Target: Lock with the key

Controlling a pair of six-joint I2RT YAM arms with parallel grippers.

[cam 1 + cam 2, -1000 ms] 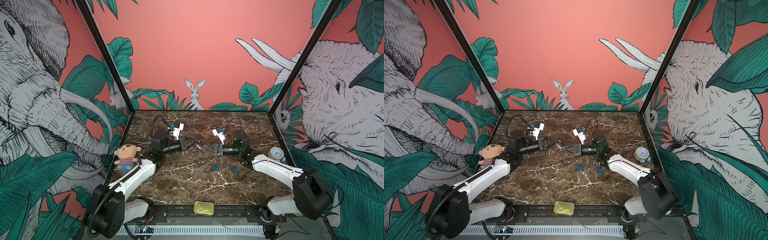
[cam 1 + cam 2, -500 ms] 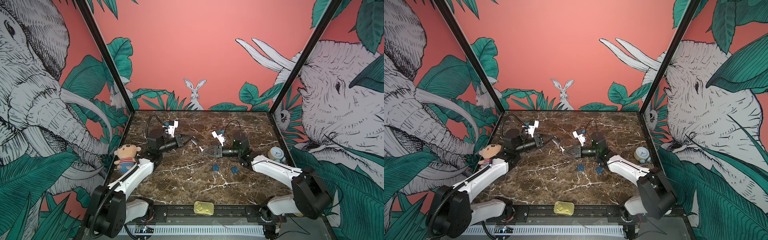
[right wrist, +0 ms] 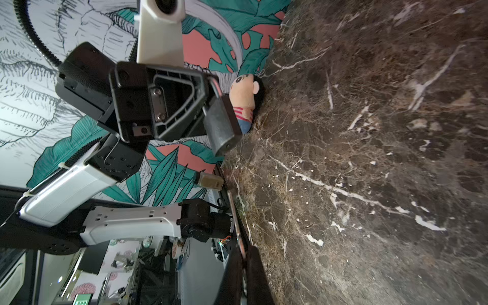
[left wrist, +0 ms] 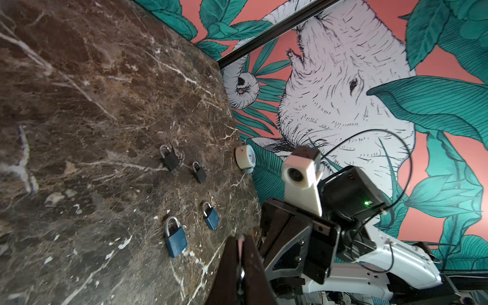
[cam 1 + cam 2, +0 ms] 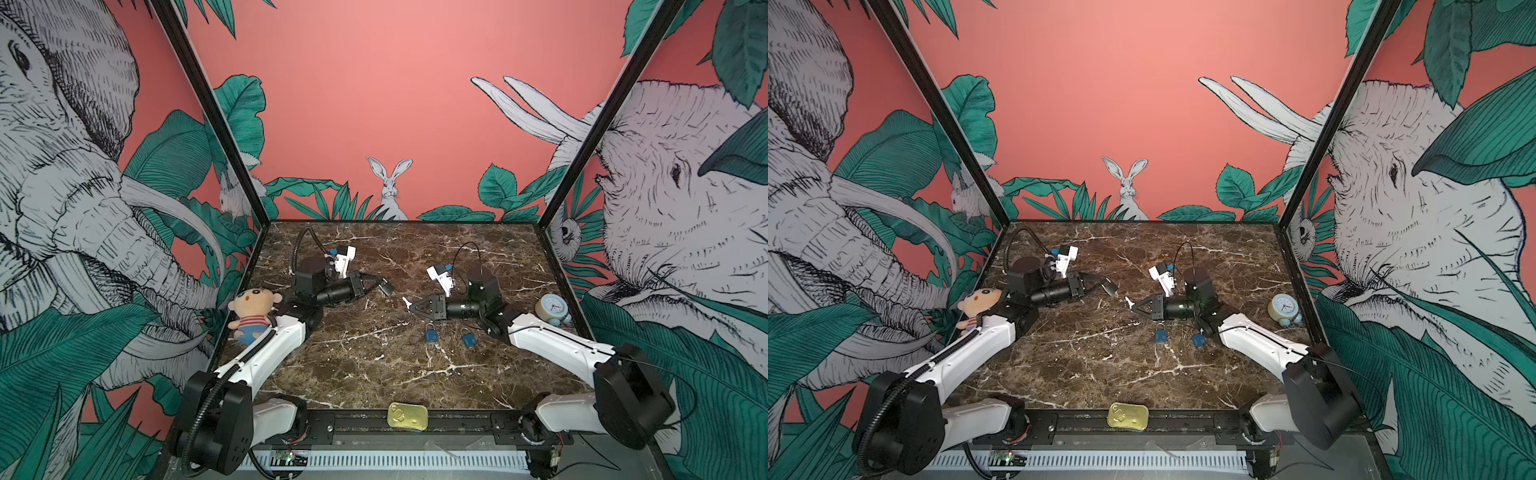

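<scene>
Left gripper [image 5: 377, 286] pinching dark padlock [image 3: 220, 124] by its shackle. Right gripper [image 5: 412, 306] pressed together on key [image 5: 404, 300], tip pointing at the dark padlock, small gap between. Key just behind left blue padlock [image 5: 431, 336]; dark padlock farther back-left of it.

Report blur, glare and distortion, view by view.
Left wrist view: the left pincer is a near, blurred smear; the blue padlocks are sharp. Right wrist view: the right pincer blurred, the grey padlock crisp. Both top views: even light, frame posts splayed by wide-angle lens.
</scene>
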